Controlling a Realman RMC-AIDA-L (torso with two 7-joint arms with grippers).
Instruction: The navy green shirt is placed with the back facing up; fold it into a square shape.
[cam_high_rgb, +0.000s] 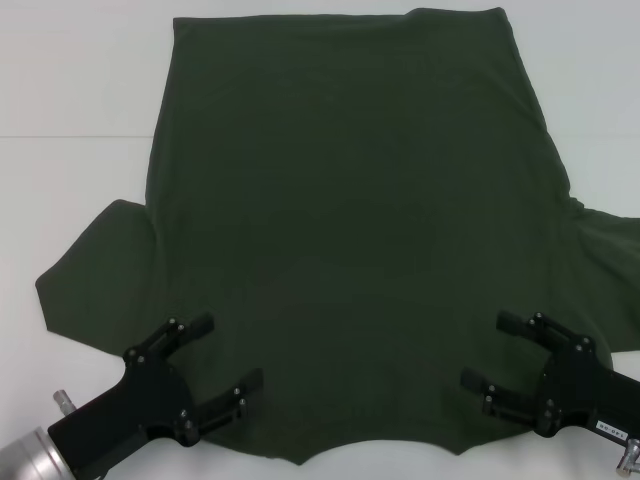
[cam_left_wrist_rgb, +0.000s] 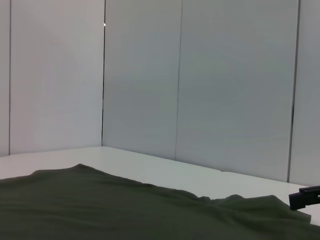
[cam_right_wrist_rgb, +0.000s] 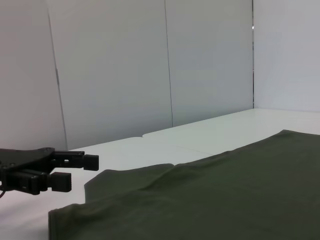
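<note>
The shirt (cam_high_rgb: 350, 230) is lying flat, unfolded. The left gripper (cam_high_rgb: 228, 352) and right gripper (cam_high_rgb: 487, 348) are hovering spread and empty over the near corners; each likely needs to pinch cloth next.

Count, head view: one navy green shirt (cam_high_rgb: 350, 230), a single garment spread flat; two short sleeves visible on it, one at each side. One white bench (cam_high_rgb: 70, 90) under it, with one seam line crossing its surface. Two black pincers: left pincer (cam_high_rgb: 222, 352) and right pincer (cam_high_rgb: 488, 350), each with two fingers, spread apart, four fingers in all. Right wrist view: one pincer seen, the left one (cam_right_wrist_rgb: 80, 170), and one shirt (cam_right_wrist_rgb: 210, 200). Back wall panels in that view: three.
</note>
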